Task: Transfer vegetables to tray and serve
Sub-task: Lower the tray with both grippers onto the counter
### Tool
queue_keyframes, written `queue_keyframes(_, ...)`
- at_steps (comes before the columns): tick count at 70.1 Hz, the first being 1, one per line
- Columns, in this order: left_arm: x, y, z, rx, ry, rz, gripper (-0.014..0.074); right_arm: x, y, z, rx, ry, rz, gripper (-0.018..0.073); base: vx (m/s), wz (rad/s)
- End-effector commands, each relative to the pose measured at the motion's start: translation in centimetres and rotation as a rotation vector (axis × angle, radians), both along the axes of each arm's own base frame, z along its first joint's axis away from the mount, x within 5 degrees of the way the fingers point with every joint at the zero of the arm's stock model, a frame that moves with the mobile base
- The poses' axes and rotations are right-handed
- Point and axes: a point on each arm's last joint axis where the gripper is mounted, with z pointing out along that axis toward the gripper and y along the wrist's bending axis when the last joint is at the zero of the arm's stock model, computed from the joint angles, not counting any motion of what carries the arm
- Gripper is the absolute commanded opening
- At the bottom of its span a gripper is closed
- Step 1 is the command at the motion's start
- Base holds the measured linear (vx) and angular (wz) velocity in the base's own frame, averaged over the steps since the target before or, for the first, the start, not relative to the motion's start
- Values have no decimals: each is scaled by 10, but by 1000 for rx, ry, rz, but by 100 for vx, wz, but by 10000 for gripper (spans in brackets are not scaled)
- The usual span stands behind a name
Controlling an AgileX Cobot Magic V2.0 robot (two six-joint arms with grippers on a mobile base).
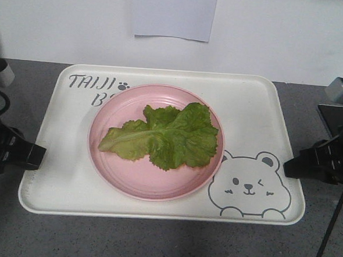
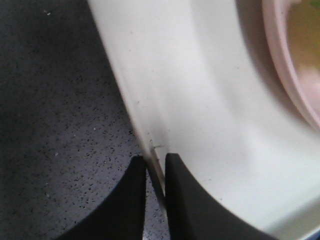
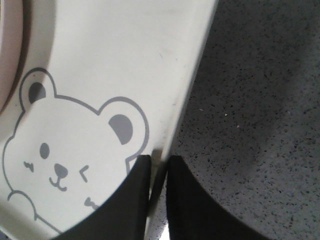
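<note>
Pinching the tray by its rim, my left fingers sit narrow with one tip inside and one outside the left edge. My right fingers clamp the right rim the same way, beside the winking bear drawing. Farther in, the lettuce leaf lies on the pink plate, which rests on the tray held above the grey worktop.
</note>
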Motion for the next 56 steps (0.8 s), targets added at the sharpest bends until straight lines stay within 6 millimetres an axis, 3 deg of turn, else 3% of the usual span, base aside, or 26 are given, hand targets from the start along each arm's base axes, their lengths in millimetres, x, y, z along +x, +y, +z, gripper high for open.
queue_keyframes(1,-2,-9,20,-112,-91,-19,-7,-7,11,19,100,-54,65,-3,0,0)
queue_keyframes(36,-2,-9,20,-112,-92,-18,-7,-7,11,19,100,-54,65,-3,0,0)
queue_keyframes(56,8,-9,27,-139,-217,21,-7,-7,11,19,100,-54,65,-3,0,0)
